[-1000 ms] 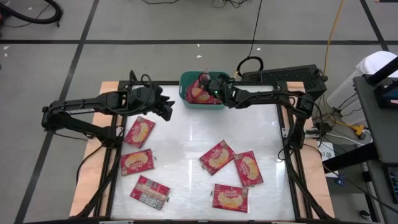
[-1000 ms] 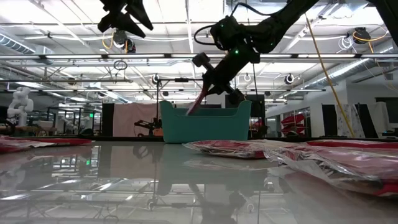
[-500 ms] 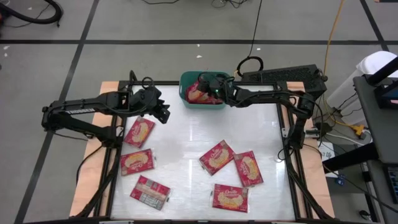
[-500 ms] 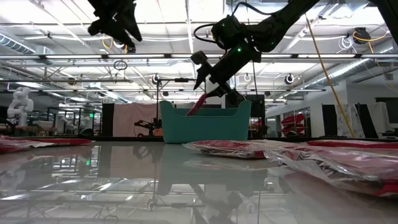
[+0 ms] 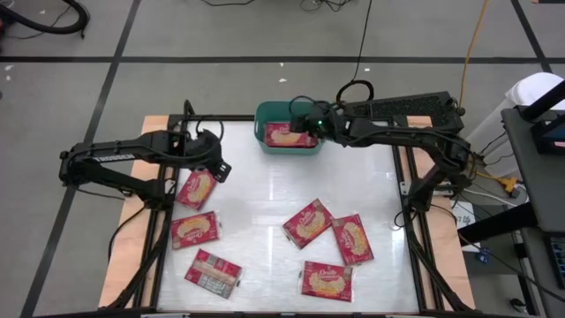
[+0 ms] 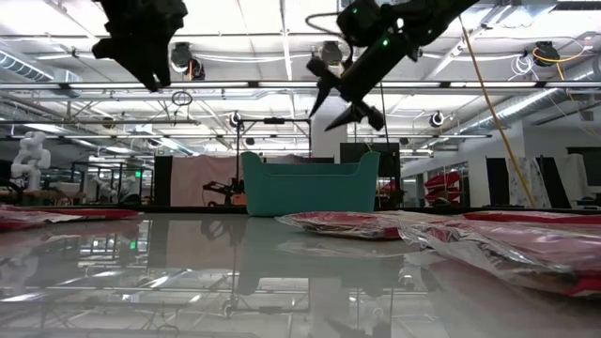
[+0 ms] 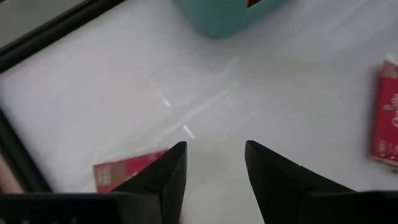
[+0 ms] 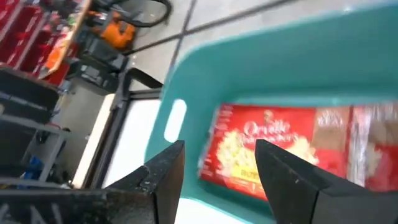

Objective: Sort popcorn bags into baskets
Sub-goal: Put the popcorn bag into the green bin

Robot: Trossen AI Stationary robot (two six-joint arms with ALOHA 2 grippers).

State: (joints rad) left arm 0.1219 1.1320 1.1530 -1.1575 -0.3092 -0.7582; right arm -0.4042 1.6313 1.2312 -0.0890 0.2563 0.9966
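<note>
The teal basket (image 5: 287, 139) stood at the far edge of the white table (image 5: 265, 212). Inside it lay popcorn bags (image 8: 273, 149), their lower parts hidden by its wall. The right gripper (image 8: 214, 165) hung above the basket, fingers apart and empty. The left gripper (image 7: 214, 163), also spread and empty, hovered left of the basket over a half-hidden loose bag (image 7: 127, 171).

There is one teal basket (image 5: 287, 140) at the far edge of the table. Six popcorn bags (image 5: 197, 187) lie out on the table. Inside the basket, at least two more popcorn bags (image 8: 273, 150) show.
</note>
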